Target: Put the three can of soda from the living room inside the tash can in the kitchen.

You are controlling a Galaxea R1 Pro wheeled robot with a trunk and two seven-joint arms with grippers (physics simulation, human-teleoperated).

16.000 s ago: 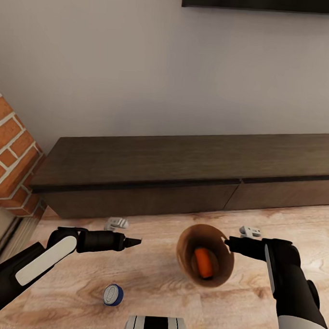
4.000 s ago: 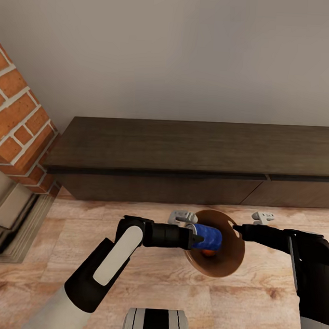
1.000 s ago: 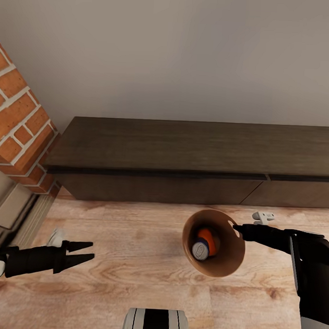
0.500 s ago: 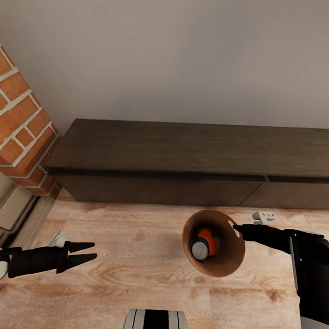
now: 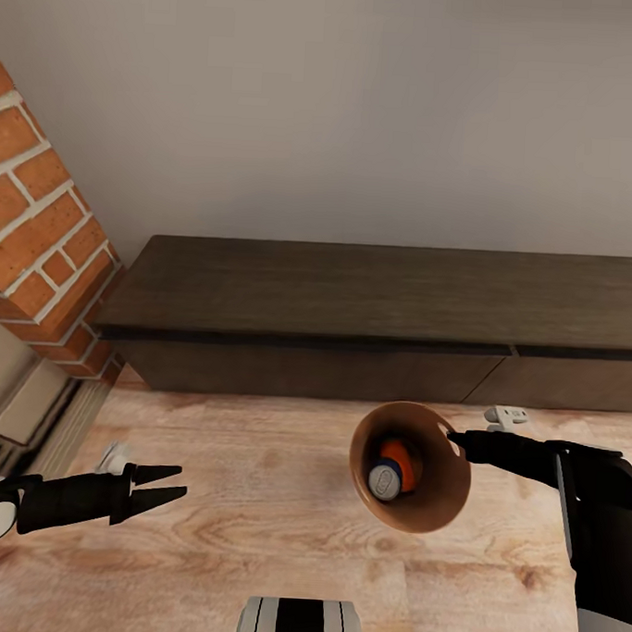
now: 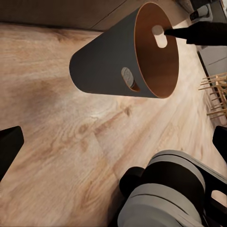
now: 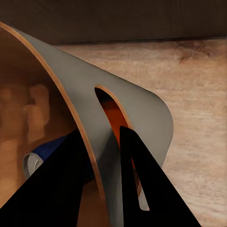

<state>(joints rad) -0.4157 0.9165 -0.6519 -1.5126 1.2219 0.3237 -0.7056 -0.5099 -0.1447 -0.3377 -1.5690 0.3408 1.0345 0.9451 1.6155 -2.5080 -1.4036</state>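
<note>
The copper-brown tash can [image 5: 426, 507] hangs tilted above the wood floor, its mouth turned towards me. My right gripper [image 5: 453, 440] is shut on its rim beside a handle slot. Inside lie an orange can of soda [image 5: 400, 453] and a blue one [image 5: 385, 479] with its grey top showing. In the right wrist view the fingers [image 7: 142, 179] clamp the bin wall [image 7: 137, 109], with orange [image 7: 113, 118] visible through the slot and the blue can [image 7: 40, 153] inside. My left gripper [image 5: 163, 487] is open and holds nothing, low at the left; its wrist view faces the bin [image 6: 109, 66].
A long dark low cabinet [image 5: 372, 310] runs along the grey wall behind the bin. A red brick chimney [image 5: 37, 237] with a fireplace opening stands at the left. Light wood floor [image 5: 269, 499] lies between my arms, and my base [image 6: 165, 198] is just below.
The blue can went from the floor into the bin, carried by my left gripper, which then let go and drew back left. In the last second my whole body turned slightly left, the bin moving with me.
</note>
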